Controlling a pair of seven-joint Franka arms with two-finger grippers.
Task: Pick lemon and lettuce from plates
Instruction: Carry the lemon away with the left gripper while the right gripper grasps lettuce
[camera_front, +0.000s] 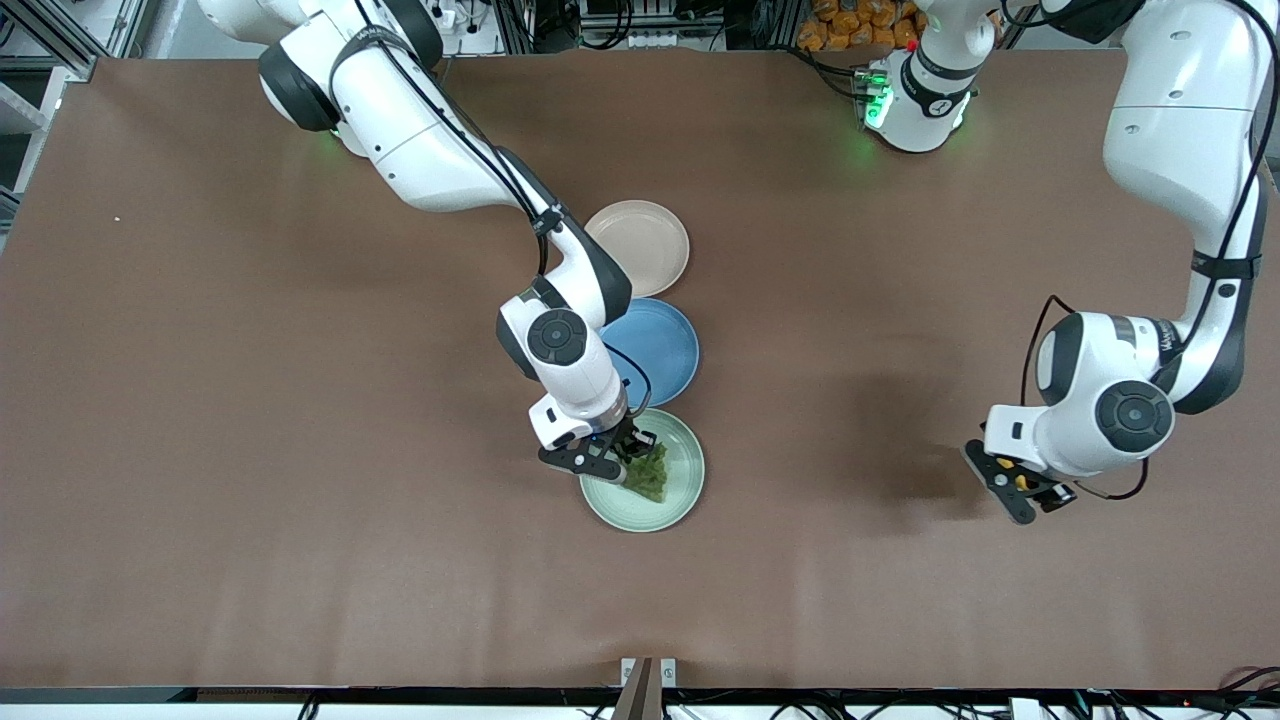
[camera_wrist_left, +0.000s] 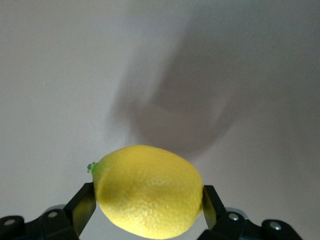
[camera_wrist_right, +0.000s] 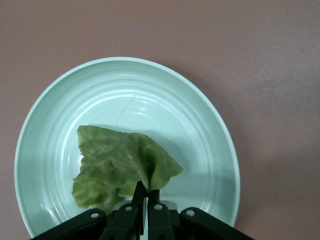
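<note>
Right gripper (camera_front: 622, 455) pinches the lettuce (camera_front: 648, 473) over the mint plate (camera_front: 680, 492); blue plate (camera_front: 665, 345) at its 12 o'clock. Left gripper (camera_front: 1020, 487) clamps the lemon (camera_wrist_left: 148, 191) above bare table (camera_front: 250, 400).

Front view: even overhead light, bright, table (camera_front: 300, 450) matte brown with no glare. Soft diffuse shadow on the cloth beside the left gripper (camera_front: 1020, 487) — wide, blurry edges. Green LED glow near both arm bases. Sharp across the frame, no obvious edge distortion.

Left wrist view: washed out, low contrast, background pale grey-pink. Lemon (camera_wrist_left: 148, 191) in focus, brightly lit on top, darker patch across its middle; its soft shadow and the arm's spread over the surface above it.

Right wrist view: good exposure, crisp. Mint plate (camera_wrist_right: 200, 120) shows mild specular highlights on its ridges — not clipped. Lettuce (camera_wrist_right: 122, 167) casts a faint shadow on the plate. Fingers (camera_wrist_right: 131, 220) near the lens slightly soft.
</note>
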